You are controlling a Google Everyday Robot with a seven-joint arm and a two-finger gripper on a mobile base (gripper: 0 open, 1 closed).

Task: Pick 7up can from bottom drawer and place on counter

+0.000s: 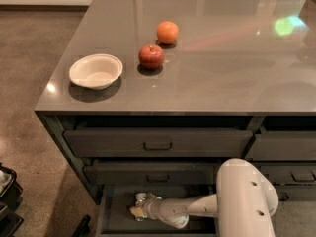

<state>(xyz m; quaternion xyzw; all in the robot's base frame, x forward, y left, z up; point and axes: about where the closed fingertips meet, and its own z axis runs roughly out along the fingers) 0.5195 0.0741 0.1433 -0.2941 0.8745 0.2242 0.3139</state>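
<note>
The bottom drawer [116,218] is pulled open under the counter [222,78]. My white arm reaches from the lower right into the drawer, and the gripper [140,206] is low inside its left half. A small whitish shape at the gripper's tip looks like the 7up can [141,198]. It is right against the gripper, and I cannot tell whether it is held. Most of the can is hidden by the gripper.
A red apple [151,56], an orange [167,32] and a white bowl [96,71] sit on the counter's left half. Two shut handled drawers [158,143] are above the open one. More drawers are at the right. Dark equipment [7,201] stands on the floor at the left.
</note>
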